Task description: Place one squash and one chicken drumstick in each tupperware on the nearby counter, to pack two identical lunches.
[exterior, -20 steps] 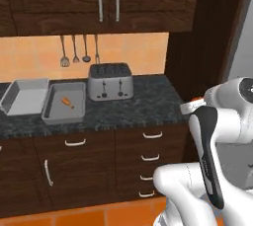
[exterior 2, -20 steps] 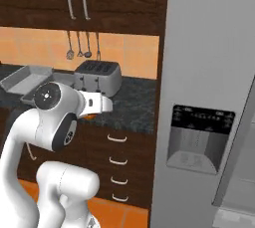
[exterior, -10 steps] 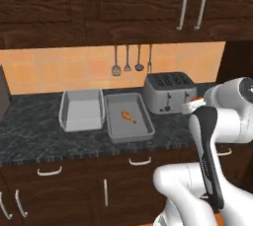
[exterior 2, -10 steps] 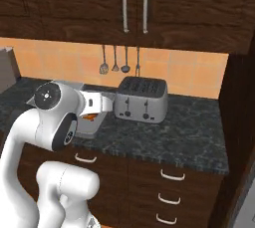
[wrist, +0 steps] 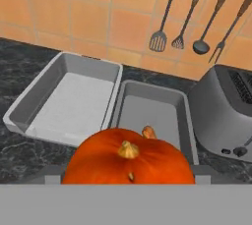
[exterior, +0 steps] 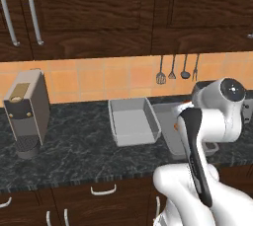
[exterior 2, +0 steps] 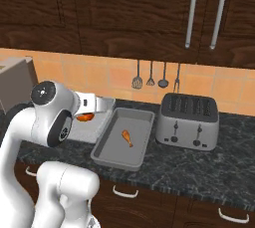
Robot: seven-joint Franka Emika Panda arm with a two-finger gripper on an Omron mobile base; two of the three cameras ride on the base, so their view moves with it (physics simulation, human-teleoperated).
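Between the fingers of the hand [exterior 2: 92, 112] sits an orange squash [wrist: 129, 159], grasped with the jaws spread wide around it; in the hand view it fills the 6 o'clock edge between the fingertips. From the squash, at 12 o'clock and close behind, lies the right tupperware [wrist: 185, 121], with a chicken drumstick [exterior 2: 127, 138] on its floor. At 10 o'clock, just beside that tray, the left tupperware [wrist: 29, 102] looks bare inside. A silver toaster [exterior 2: 189, 121] stands at 2 o'clock, and hanging utensils [wrist: 158, 40] line the wall above. Change over the last second: the whole picture has slid sideways in both base views, so the base has driven along the dark marbled surface [exterior: 74, 156], not the things. The fridge front has left the frame, the toaster has gone from centre to the right, and a coffee machine [exterior: 27, 111] has come in at 9 o'clock. The grip has not altered. Judgement: the carry is nearly done, both trays now lie ahead of the arm, and lowering the squash into the right tupperware would finish one lunch; the left one lacks both items.
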